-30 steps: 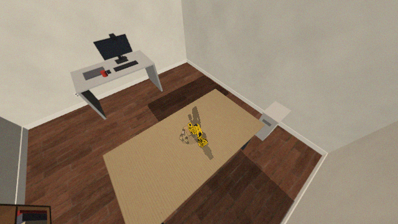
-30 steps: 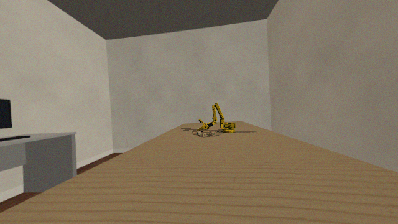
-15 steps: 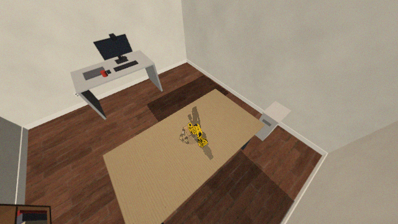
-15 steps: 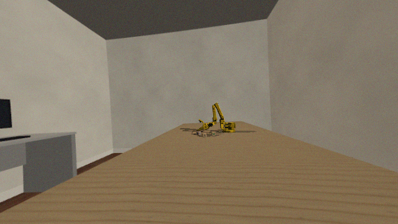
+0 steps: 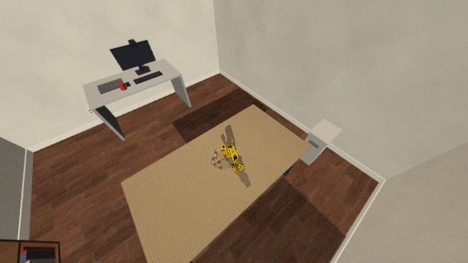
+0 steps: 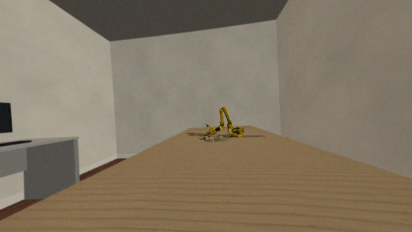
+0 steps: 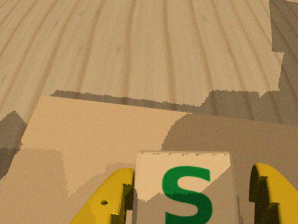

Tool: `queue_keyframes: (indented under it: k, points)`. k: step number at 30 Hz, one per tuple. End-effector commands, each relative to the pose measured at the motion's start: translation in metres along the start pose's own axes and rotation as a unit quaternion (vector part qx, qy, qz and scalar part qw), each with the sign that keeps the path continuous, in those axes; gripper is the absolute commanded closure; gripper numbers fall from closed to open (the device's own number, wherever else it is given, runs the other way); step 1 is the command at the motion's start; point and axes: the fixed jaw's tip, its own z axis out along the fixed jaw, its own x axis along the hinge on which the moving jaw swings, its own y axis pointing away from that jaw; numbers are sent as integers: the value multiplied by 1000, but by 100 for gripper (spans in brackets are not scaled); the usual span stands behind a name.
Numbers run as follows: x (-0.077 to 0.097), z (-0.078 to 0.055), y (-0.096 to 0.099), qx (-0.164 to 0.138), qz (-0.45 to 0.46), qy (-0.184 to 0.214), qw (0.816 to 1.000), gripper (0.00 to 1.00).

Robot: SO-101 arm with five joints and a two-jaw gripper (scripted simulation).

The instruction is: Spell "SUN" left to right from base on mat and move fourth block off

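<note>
Top view: elevated, oblique downward, distant; covers room and table (image 5: 175, 204). Exterior view: low, along table (image 6: 206, 193) lengthwise, arm (image 5: 234, 153) (image 6: 226, 116) far off. Both share arm and table. Wrist view: close-up, downward between gripper fingers.

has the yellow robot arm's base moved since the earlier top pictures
No; the yellow robot arm's blocky base sits at the same spot on the long wooden table as in both earlier top views.
</note>
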Motion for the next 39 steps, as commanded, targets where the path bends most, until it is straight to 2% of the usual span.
queue_keyframes:
  k: [1, 9, 20, 26, 29, 32, 34, 39]
  points:
    - [-13, 2, 1, -2, -3, -30, 1000, 75]
    - [-13, 2, 1, -2, -3, -30, 1000, 68]
    - [-13, 2, 1, -3, 2, -31, 1000, 67]
    - [-13, -4, 2, -8, 94, -35, 995, 67]
    - [-14, -9, 3, -14, 184, -39, 982, 67]
    - [-16, -16, 3, -22, 289, -42, 956, 67]
    - [-16, -16, 3, -22, 289, -42, 956, 67]
    - [-18, -26, 3, -37, 448, -45, 892, 67]
